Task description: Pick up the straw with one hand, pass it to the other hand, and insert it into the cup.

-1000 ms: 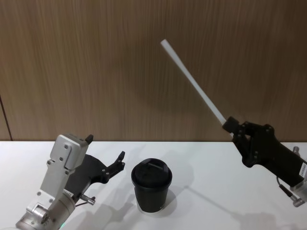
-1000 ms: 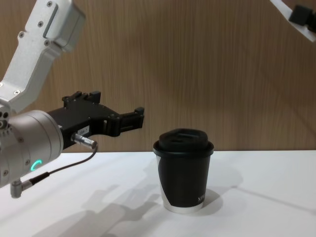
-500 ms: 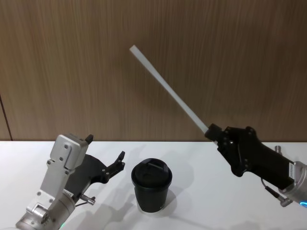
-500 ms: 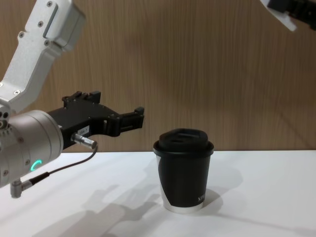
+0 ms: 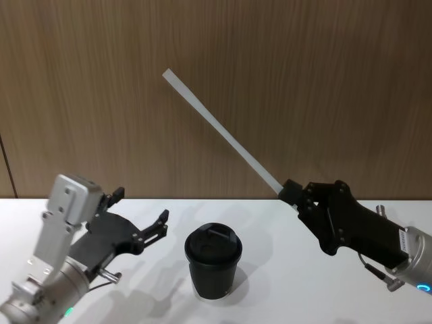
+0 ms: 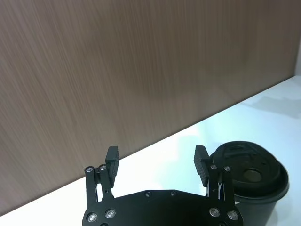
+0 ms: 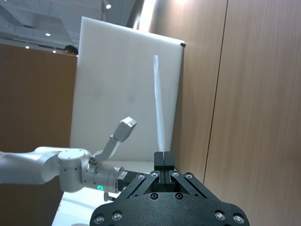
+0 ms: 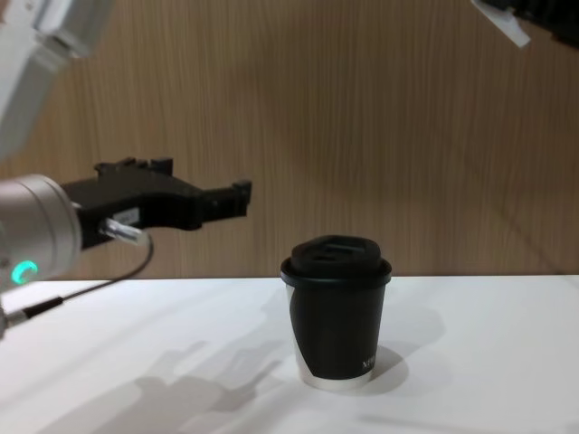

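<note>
The thin white straw point(image 5: 223, 131) slants up and to the left above the table, its lower end clamped in my right gripper point(image 5: 291, 192), which is shut on it at the right, well above cup height. The right wrist view looks along the straw point(image 7: 160, 117) rising from the closed fingertips point(image 7: 163, 159). The black lidded cup point(image 5: 213, 260) stands upright at the table's middle front. My left gripper point(image 5: 142, 206) hovers open to the left of the cup, holding nothing. In the left wrist view its fingers point(image 6: 112, 159) are spread wide, with the cup point(image 6: 249, 181) beside them. The chest view shows the cup point(image 8: 336, 312) and left gripper point(image 8: 204, 183).
A white table point(image 5: 290, 283) carries the cup, and a brown wood-grain wall point(image 5: 304, 81) stands close behind it. In the chest view the straw's lower tip point(image 8: 503, 23) shows at the top right corner.
My right gripper has carried the straw leftward, toward the middle. My left arm has shifted left and lifted, its gripper still open.
</note>
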{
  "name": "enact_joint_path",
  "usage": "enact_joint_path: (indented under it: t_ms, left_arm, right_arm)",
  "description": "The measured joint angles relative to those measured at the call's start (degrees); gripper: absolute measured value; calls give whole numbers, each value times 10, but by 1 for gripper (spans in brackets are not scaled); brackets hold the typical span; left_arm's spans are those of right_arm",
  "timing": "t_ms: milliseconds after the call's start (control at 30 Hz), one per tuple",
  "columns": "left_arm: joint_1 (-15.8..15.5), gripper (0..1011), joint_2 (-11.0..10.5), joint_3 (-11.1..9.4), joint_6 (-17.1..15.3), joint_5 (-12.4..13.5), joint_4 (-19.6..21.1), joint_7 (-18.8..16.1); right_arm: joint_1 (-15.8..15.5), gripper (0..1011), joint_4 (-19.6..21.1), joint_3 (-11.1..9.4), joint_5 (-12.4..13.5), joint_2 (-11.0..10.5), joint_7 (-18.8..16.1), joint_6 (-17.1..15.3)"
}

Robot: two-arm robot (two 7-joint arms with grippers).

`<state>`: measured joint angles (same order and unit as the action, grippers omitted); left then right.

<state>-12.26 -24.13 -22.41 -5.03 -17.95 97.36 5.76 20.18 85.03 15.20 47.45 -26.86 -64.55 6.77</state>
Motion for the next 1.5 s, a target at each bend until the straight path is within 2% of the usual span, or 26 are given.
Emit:
enact_joint_path:
  t_ms: [200,300,333,433,533,800,1200,1400,1500]
  left_arm:
    - [9,1003,-12,28,-25,-50,20,33]
    - [15,1003,-20,49,-42,-90,33,58]
    - [15,1003,-20,49,-42,-90,33,58]
    - [21,1003,-27,69,-59,-132,43,85]
    - [23,1003,-30,78,-68,-156,47,101]
    - [25,1003,-36,108,-104,-246,52,158]
    - [17,1003,-22,126,-143,-355,43,222]
    - [1,1003,-10,121,-158,-395,34,254]
    - [-8,1003,-5,117,-162,-406,30,265]
  right_arm:
    - [2,5,-1,3,3,0,-6,-1]
    - [3,5,-1,4,3,0,-8,-2]
    - [3,5,-1,4,4,0,-8,-2]
    - [4,5,-1,5,5,0,-9,-2]
    - [4,5,-1,5,5,0,-11,-3]
    - [5,5,-2,6,6,0,-13,-3]
    - [5,5,-2,7,7,0,-14,-3]
    - [6,5,-2,7,7,0,-14,-3]
    - [6,5,-2,7,7,0,-14,-3]
